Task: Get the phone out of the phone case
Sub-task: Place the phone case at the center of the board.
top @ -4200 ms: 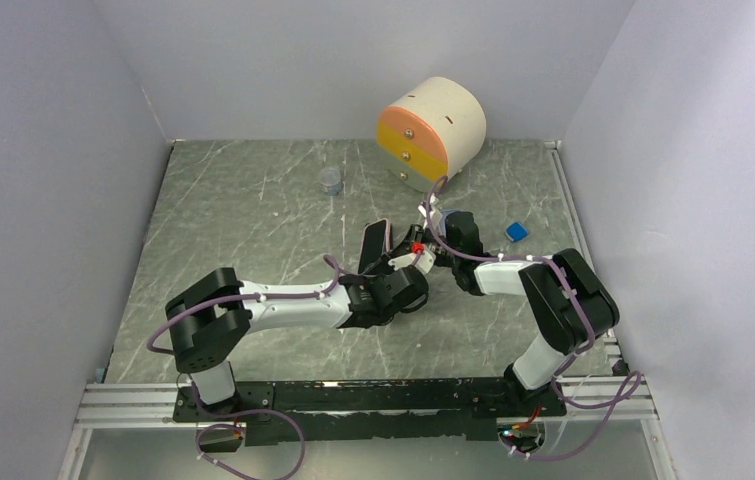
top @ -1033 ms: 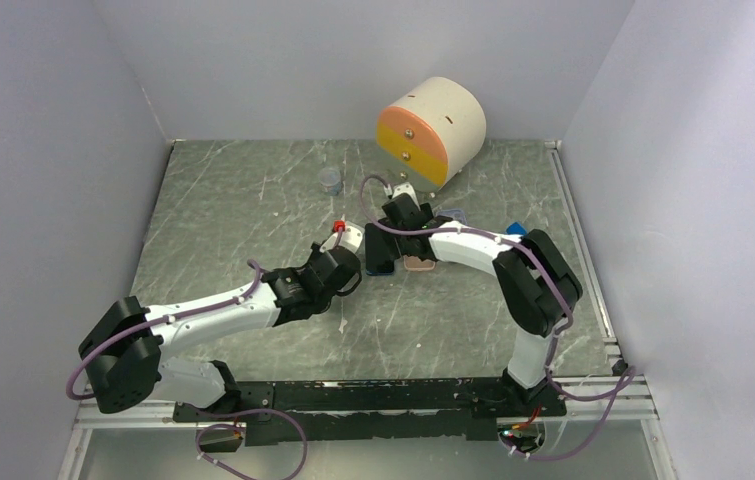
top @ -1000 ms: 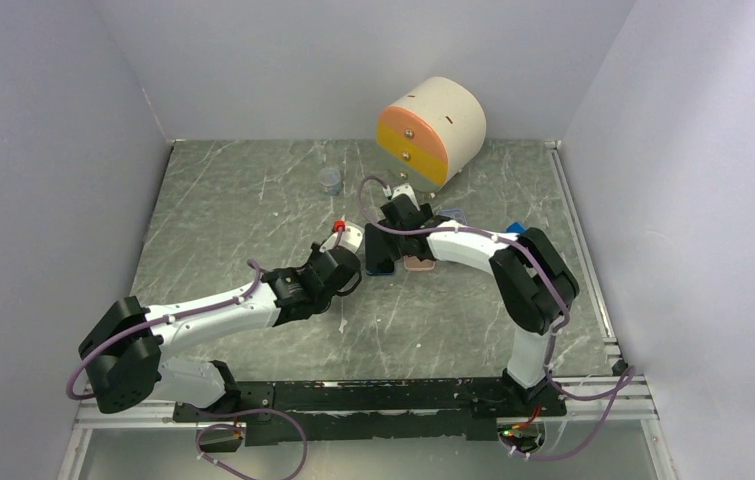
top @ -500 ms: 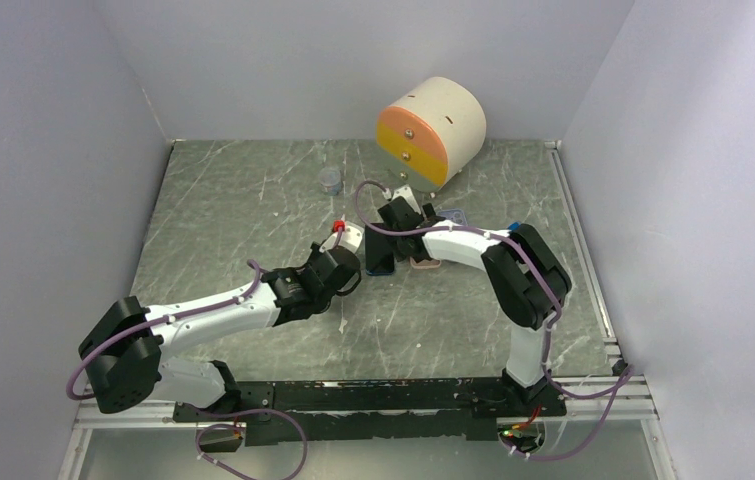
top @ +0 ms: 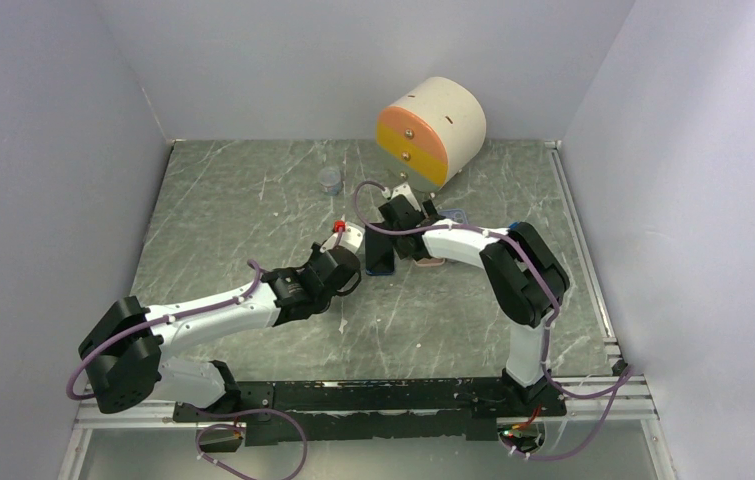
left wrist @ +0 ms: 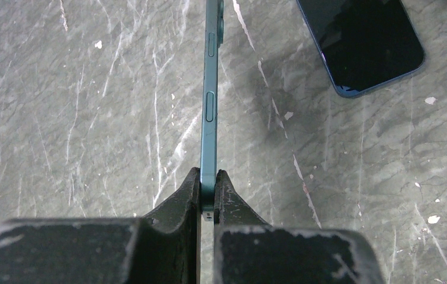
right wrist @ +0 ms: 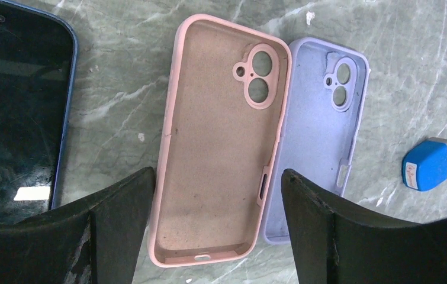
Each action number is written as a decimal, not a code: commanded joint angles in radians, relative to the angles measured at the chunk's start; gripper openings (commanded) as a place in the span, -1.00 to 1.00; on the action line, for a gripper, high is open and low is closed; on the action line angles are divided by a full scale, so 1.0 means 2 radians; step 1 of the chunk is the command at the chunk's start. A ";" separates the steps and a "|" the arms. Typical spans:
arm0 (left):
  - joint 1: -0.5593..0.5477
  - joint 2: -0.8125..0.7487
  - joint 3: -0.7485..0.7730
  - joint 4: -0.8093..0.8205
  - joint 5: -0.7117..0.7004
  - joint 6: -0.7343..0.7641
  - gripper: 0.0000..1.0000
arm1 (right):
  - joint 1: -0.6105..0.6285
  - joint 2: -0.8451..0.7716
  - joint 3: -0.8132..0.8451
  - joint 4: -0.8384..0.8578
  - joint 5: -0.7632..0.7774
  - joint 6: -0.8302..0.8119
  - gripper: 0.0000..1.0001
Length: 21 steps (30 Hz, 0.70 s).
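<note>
Two empty cases, pink case touching lilac case, lie under the released right gripper; left gripper grasps one teal phone.

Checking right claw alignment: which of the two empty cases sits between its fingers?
The pink case, centred under the open right claw. The lavender case lies aside, nearer the blue block.

1. Left arm and right arm: white links, bulky black joint housings
2. Purple cables clipped along both arms
3. Fingers: matte black, scuffed edges
4. Red fitting on left wrist
</note>
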<state>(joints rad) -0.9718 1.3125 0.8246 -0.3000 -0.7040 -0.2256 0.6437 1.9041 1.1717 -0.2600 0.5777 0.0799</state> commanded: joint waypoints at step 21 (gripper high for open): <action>0.002 0.007 0.025 0.012 0.006 0.011 -0.95 | -0.020 -0.139 -0.067 0.100 -0.105 0.023 0.70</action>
<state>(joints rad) -0.9718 1.3231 0.8246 -0.3016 -0.6807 -0.2218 0.6323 1.7767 1.0843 -0.1707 0.4484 0.0582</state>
